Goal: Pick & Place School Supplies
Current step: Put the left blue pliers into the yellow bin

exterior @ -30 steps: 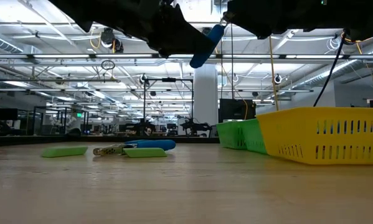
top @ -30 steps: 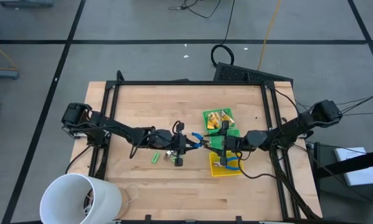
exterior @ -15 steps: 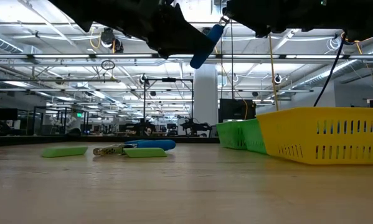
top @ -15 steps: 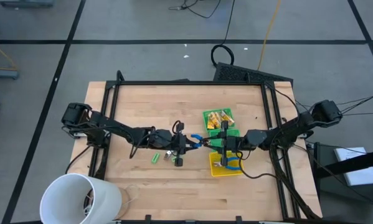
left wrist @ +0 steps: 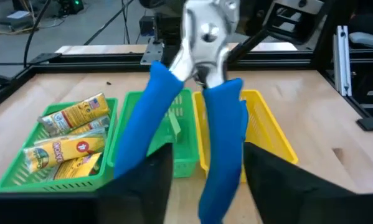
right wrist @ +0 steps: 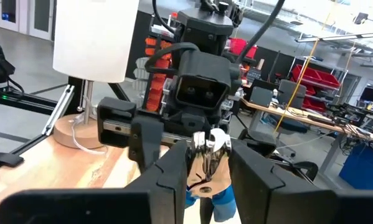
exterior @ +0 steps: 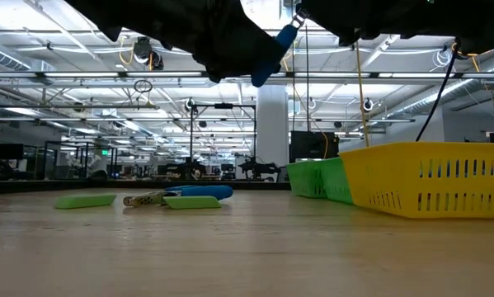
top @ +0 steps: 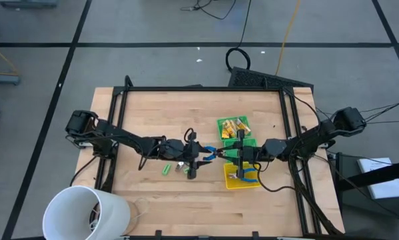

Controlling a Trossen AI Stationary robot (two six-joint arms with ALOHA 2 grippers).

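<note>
Blue-handled pliers point(top: 212, 152) hang in the air above mid-table between my two grippers. My right gripper point(top: 228, 155) is shut on their metal head. My left gripper point(top: 199, 155) is open, and the two blue handles point(left wrist: 223, 143) reach back between its fingers. On the table lie two bright-green pieces point(exterior: 84, 200) point(exterior: 193, 202) and a second pair of blue-handled pliers point(exterior: 185, 192). Yellow-tan wrapped blocks point(left wrist: 71, 134) lie in a green bin point(top: 234, 127). My right gripper pinches the pliers' metal head point(right wrist: 206, 149) between its two fingers, coming about level from the table's right side. The pliers are lifted clear of the table, with the handles slanting down toward my left gripper. My left gripper's fingers point(left wrist: 139, 180) flank the handles; whether they touch them I cannot tell.
A second green bin point(left wrist: 180, 143) and a yellow bin point(top: 242, 177) stand right of centre, below my right gripper. A lamp with a large white shade point(top: 86, 212) sits at the near left corner. A dark frame point(top: 199, 89) runs round the tabletop.
The hanging pliers have shifted slightly upward in the low view. Both arms have stayed where they were.
</note>
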